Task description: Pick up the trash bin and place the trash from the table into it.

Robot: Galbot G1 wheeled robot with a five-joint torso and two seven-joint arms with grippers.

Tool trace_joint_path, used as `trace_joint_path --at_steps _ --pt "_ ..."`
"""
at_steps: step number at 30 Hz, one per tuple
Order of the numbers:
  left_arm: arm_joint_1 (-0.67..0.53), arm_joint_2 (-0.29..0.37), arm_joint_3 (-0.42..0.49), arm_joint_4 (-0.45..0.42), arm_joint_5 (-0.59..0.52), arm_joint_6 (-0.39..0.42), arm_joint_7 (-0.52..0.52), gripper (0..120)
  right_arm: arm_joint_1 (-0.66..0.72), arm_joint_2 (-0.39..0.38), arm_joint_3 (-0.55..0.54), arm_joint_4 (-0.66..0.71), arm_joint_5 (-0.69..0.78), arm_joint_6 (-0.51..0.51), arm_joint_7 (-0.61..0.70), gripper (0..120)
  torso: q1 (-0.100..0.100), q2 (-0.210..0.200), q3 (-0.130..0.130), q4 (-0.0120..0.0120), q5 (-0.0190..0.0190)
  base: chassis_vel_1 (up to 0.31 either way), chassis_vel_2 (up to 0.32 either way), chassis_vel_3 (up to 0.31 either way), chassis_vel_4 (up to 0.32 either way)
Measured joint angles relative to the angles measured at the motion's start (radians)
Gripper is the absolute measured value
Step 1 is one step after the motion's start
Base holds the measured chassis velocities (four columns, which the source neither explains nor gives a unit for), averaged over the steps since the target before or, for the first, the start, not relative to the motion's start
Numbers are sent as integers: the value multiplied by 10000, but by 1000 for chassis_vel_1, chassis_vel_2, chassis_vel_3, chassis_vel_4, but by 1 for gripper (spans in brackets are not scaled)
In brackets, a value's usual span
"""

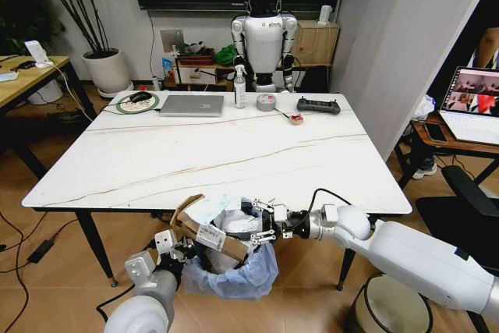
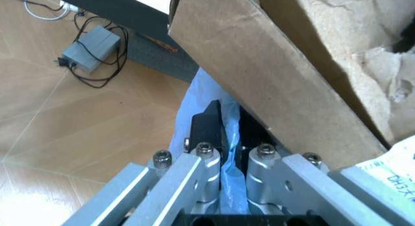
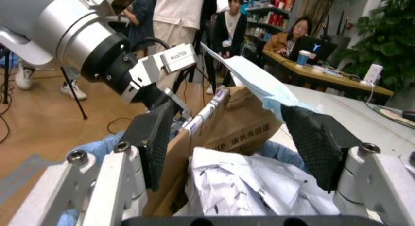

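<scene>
The trash bin (image 1: 248, 277), lined with a crinkly light-blue bag (image 2: 199, 92), hangs just below the table's (image 1: 218, 154) front edge. My left gripper (image 1: 187, 253) (image 2: 227, 138) is shut on the bin's bag-covered rim. Trash fills the bin: a torn brown cardboard box (image 1: 204, 233) (image 2: 272, 90) (image 3: 243, 129) leans out of it, beside crumpled white papers (image 1: 238, 221) (image 3: 246, 187). My right gripper (image 1: 262, 224) (image 3: 236, 138) hovers open right over those papers, its dark pads (image 3: 155, 138) wide apart with nothing pinched. A small red item (image 1: 296, 119) lies on the table's far side.
On the far half of the table sit a grey laptop (image 1: 192, 105), tape roll (image 1: 266, 102), spray bottle (image 1: 240, 87), black controller (image 1: 318, 105) and a round pad (image 1: 138, 101). A cream round bin (image 1: 394, 309) stands on the floor at my right. A white humanoid robot (image 1: 265, 37) stands behind the table.
</scene>
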Motion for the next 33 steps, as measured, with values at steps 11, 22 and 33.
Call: trace_joint_path --at_steps 11,22,33 --pt "53 -24 -43 -53 64 -11 3 0 -258 -490 191 165 -120 77 -93 62 0 0 0 0 0 0 0 0 0" --pt "85 -26 -47 -77 105 -17 8 0 -431 -888 467 304 -179 181 -151 62 0 0 0 0 1 0 0 0 0" --pt "158 -19 -41 -55 230 -41 44 0 -928 -1272 2115 377 641 158 445 77 0 0 0 -2 1 0 0 0 0"
